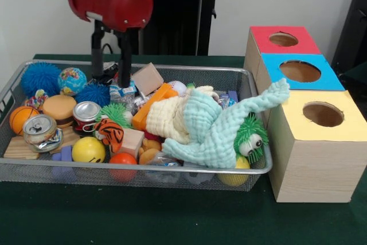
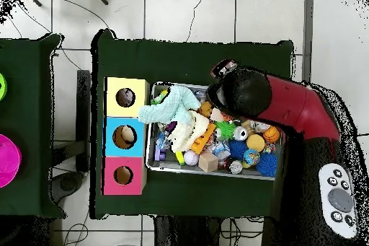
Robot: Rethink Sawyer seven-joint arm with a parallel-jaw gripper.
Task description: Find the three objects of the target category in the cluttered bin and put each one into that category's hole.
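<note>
Bin (image 1: 259, 167) of silver wire mesh, shallow, heaped with toys (image 1: 89, 150).

We count three boxes: red-topped (image 1: 285, 39), blue-topped (image 1: 300, 72) and yellow-topped (image 1: 321, 142). In the one mesh bin (image 1: 143, 173) we note three cans (image 1: 39, 131), two blue spiky balls (image 1: 40, 78) and two cloths (image 1: 221, 127).

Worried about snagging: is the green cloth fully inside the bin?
No. The green cloth drapes over the bin rim, one end touching the yellow box.

White wall (image 1: 34, 10), tiled floor (image 2: 180, 12), green tabletop (image 1: 143, 216).
</note>
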